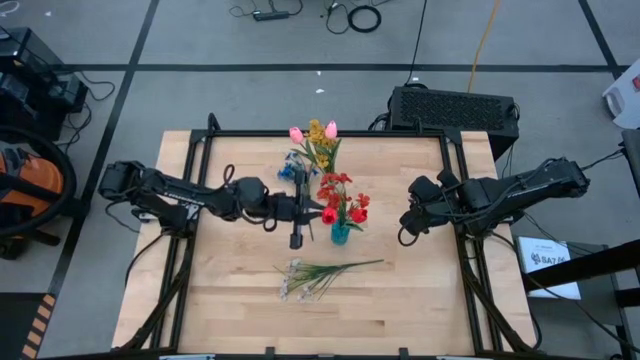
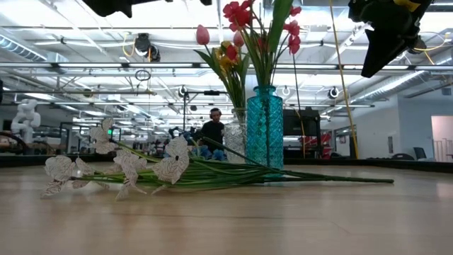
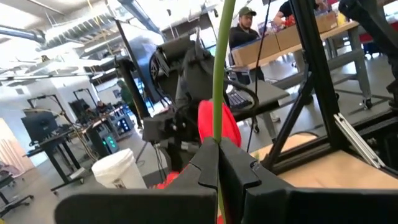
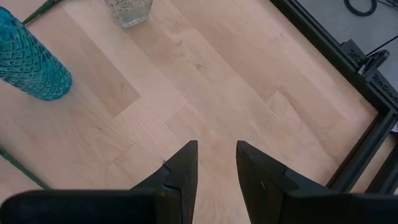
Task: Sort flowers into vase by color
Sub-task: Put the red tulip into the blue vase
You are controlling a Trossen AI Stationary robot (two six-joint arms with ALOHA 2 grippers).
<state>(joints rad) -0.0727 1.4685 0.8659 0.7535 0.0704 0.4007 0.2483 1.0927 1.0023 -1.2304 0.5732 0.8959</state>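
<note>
White-bloomed spray on thin green stems (image 2: 120,168) lies flat on the light wooden worktop (image 1: 230,300), nearest the low camera, blooms left, stems running right past the vases; in the high view it sits near-centre (image 1: 320,275).

Behind it, teal diamond-cut glass vase (image 2: 264,126) stands upright mid-worktop with red blooms on green stems (image 1: 342,198) in it. Teal vase also in the right wrist view (image 4: 28,59).

Farther back, clear cut-glass vase (image 2: 238,134) upright, holding pink tulips and yellow blooms (image 1: 315,134); its base shows in the right wrist view (image 4: 129,11). Small blue-bloomed spray (image 1: 296,165) just near-left of that bunch; cannot tell if it is in the clear vase or beside it.

Left gripper (image 1: 318,210) is over mid-worktop, just left of the teal vase, jaws clenched on a thin green flower stem (image 3: 219,68) with a red bloom (image 3: 219,124) close behind the jaws. Stem runs upright between the jaws in the left wrist view.

Right gripper (image 4: 216,165) hangs above bare worktop right of the vases, well apart from them, jaws released with a gap, nothing between them; high view shows it at (image 1: 408,222).

Person in a cap (image 3: 245,25) at a bench beyond the worktop.
</note>
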